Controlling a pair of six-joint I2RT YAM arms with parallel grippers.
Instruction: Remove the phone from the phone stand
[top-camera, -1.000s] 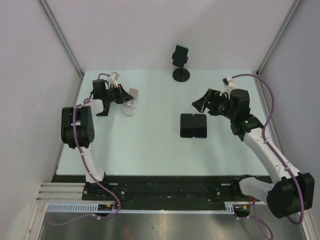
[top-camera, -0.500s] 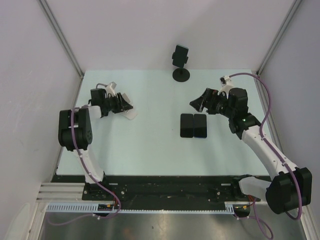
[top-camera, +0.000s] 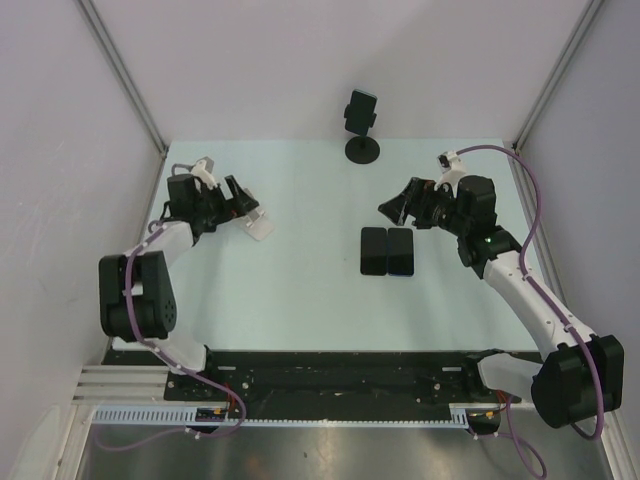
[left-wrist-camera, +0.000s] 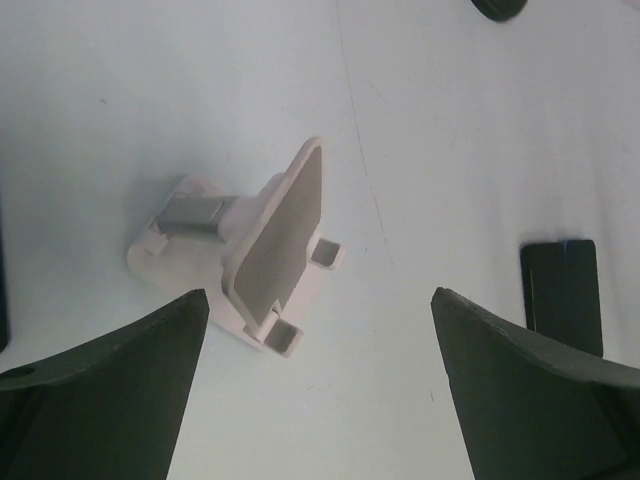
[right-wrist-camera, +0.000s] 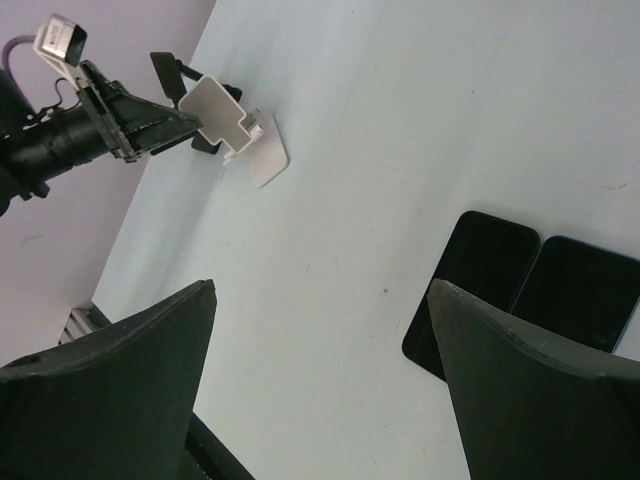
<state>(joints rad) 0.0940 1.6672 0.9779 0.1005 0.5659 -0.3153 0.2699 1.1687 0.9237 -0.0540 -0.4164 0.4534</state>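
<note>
Up at the top centre of the overhead view, the phone (top-camera: 361, 108) sits upright on the black phone stand (top-camera: 362, 150), whose round base rests at the far edge of the pale table (top-camera: 300, 290). Both arms are well apart from it. The left gripper (top-camera: 245, 203), at the left of the frame, has its jaws spread wide and holds nothing; it points at a small white stand (left-wrist-camera: 265, 255) just beyond its fingertips. The right gripper (top-camera: 393, 203), at centre right, is likewise spread wide and empty, hovering above and just beyond two dark phones (top-camera: 386, 250) that lie flat side by side, touching, in the middle of the table.
</note>
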